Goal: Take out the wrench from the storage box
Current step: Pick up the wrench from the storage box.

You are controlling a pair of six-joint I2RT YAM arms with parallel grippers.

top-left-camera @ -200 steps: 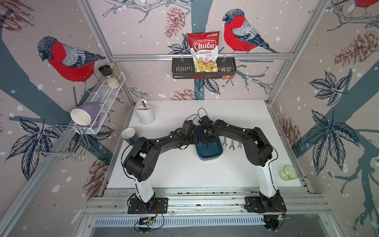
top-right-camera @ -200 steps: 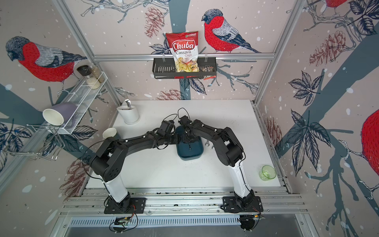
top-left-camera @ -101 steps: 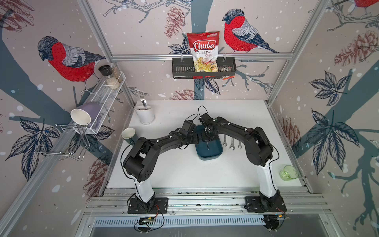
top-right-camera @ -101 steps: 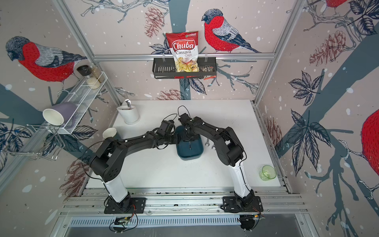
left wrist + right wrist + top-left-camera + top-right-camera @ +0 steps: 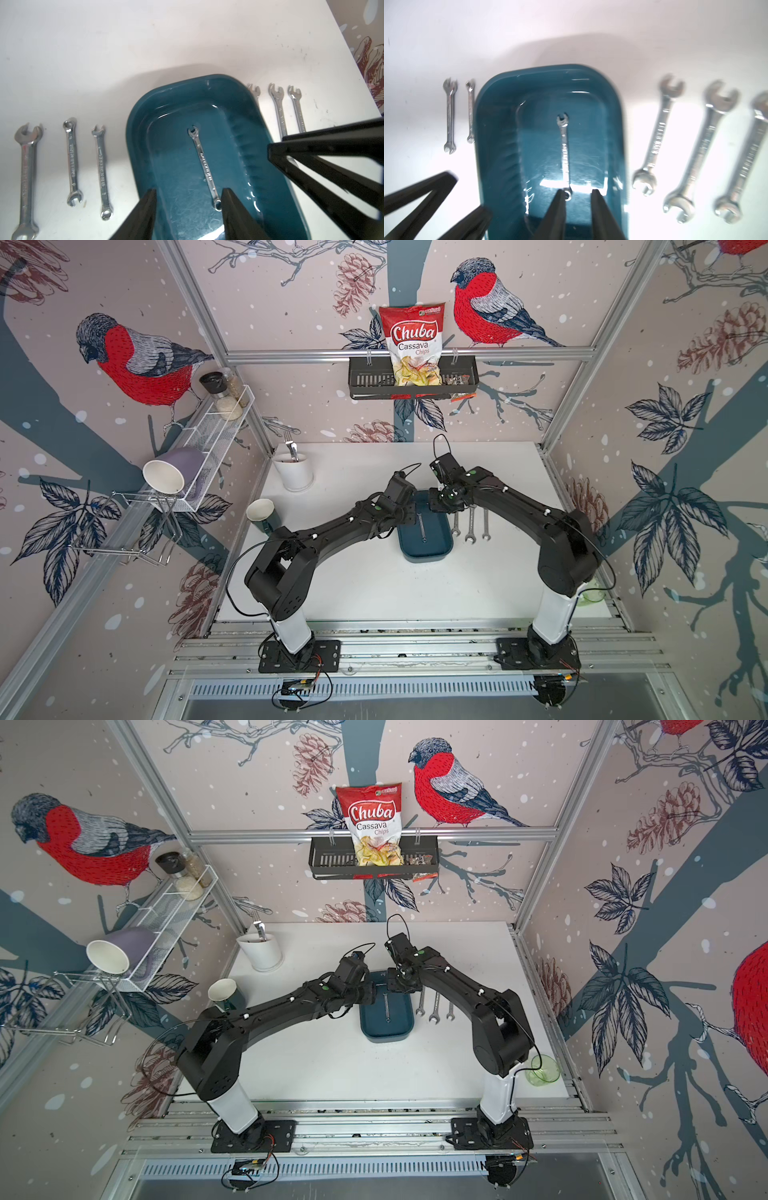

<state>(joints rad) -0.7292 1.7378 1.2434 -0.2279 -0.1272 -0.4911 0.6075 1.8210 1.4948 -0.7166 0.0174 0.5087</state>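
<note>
Just below the right hand point(image 5: 577, 192), released, the wrench point(image 5: 565, 153) lies flat in the storage box point(image 5: 492, 124); left hand point(image 5: 189, 186) likewise released. Likely step: pre-grasp; next, lower and clench on the ring end.

The storage box point(image 5: 434, 545) is glossy dark teal. The wrench point(image 5: 204, 164) is bright silver with stamped lettering along its shank, like the loose wrenches point(image 5: 470, 524). The surface point(image 5: 374, 585) is white. The left hand point(image 5: 189, 193) and right hand point(image 5: 577, 192) are matt black, as are the arms point(image 5: 519, 506) (bar their white base columns). The wallpaper point(image 5: 291, 323) is pale pinkish-beige, printed with red-breasted grey bullfinches point(image 5: 137, 360), slate-blue branches, navy leaves, brown pine cones and white flecks. The chip bag point(image 5: 413, 344) is red and white with yellow chips pictured; the slotted basket point(image 5: 370, 381) is black. The wire shelf point(image 5: 216, 439) is white, the mug point(image 5: 183, 464) lilac outside and cream inside, the glass point(image 5: 542, 1071) pale green.
</note>
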